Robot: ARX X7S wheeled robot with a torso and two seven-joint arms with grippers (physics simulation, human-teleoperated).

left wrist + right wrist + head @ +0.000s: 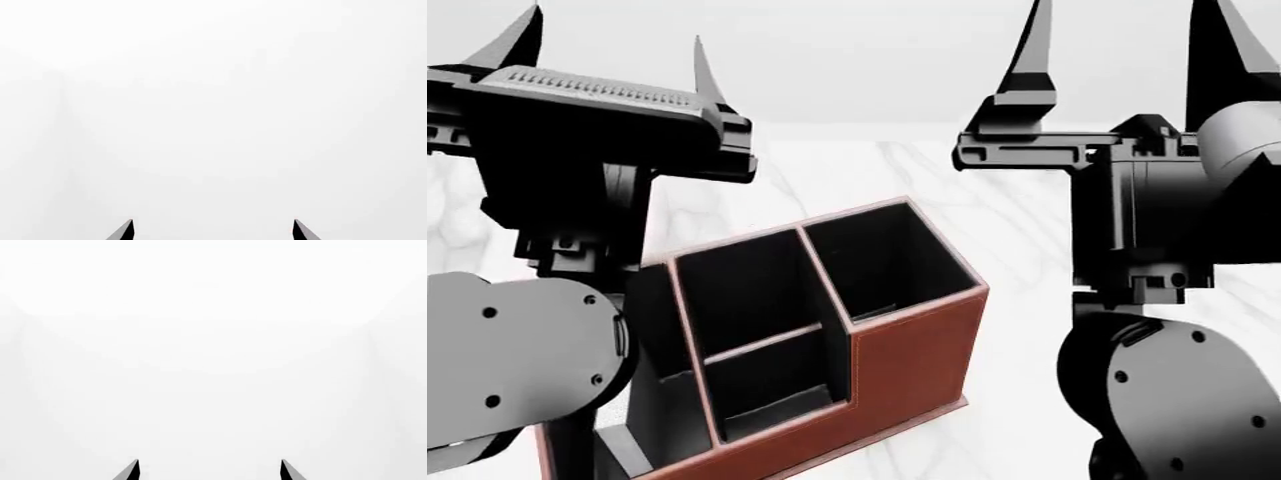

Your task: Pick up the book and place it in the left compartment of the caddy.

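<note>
The book is partly in view in the caddy's left compartment. In the head view the reddish-brown caddy (pixel 914 345) stands low in the middle on the marble table (pixel 1014 200). Its left compartment (pixel 665 410) is a narrow dark slot, partly hidden behind my left arm. My left gripper (pixel 614 40) is raised above and left of the caddy, fingers pointing up, open and empty. My right gripper (pixel 1134 20) is raised at the right, also open and empty. The left wrist view shows only the left gripper (pixel 213 222) tips against blank white. The right wrist view shows the same for the right gripper (pixel 209 462).
The caddy's tall square compartment (pixel 888 260) is at its far right end, with two small middle compartments (pixel 747 290) beside it. Both arms' dark bodies fill the left and right sides of the head view. White marble shows behind and right of the caddy.
</note>
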